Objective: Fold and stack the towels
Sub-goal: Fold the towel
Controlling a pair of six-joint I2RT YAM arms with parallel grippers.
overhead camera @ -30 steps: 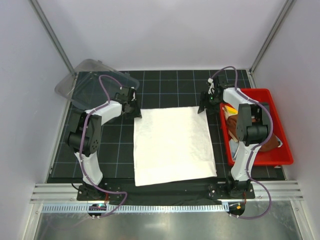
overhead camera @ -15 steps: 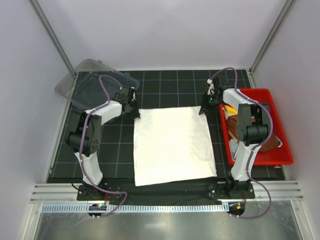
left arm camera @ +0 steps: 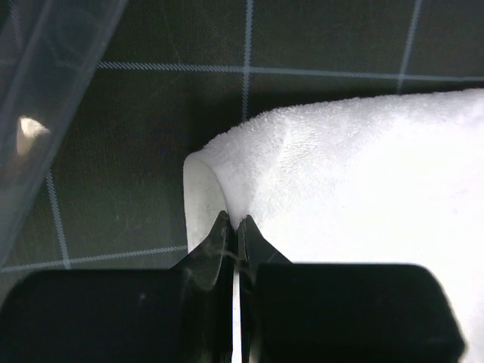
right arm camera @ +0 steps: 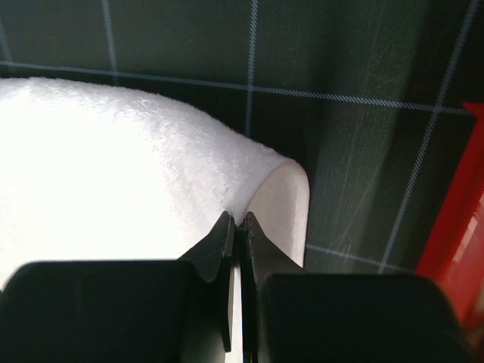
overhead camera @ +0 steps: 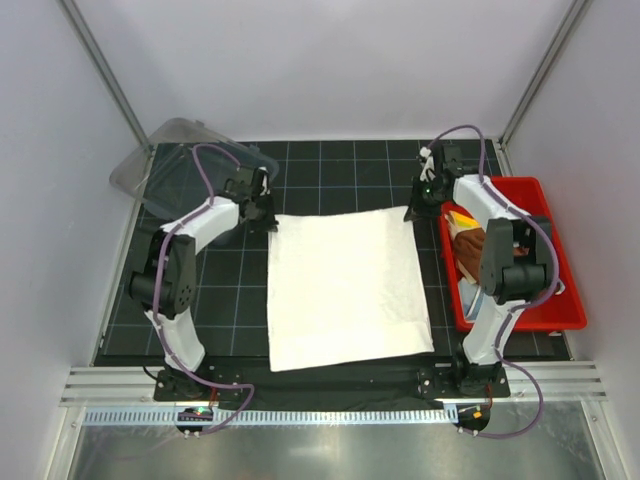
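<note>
A large cream-white towel [overhead camera: 345,288] lies spread flat on the black gridded mat. My left gripper [overhead camera: 270,218] is shut on its far left corner [left arm camera: 227,162], which bunches up between the fingertips. At the far right corner [right arm camera: 257,170] my right gripper [overhead camera: 412,213] pinches the cloth the same way, shut on it. More towels sit in the red bin [overhead camera: 560,315] on the right: a rust-brown one [overhead camera: 470,245] and a bit of yellow [overhead camera: 458,217], partly hidden behind the right arm.
A clear plastic bin [overhead camera: 175,160] lies at the far left corner of the mat, close to the left arm; its edge [left arm camera: 45,98] shows in the left wrist view. The red bin's rim [right arm camera: 454,234] is just right of the right gripper.
Both grippers have closed from open onto the towel's far corners, and both have risen slightly. The towel's far edge is pulled a little.
</note>
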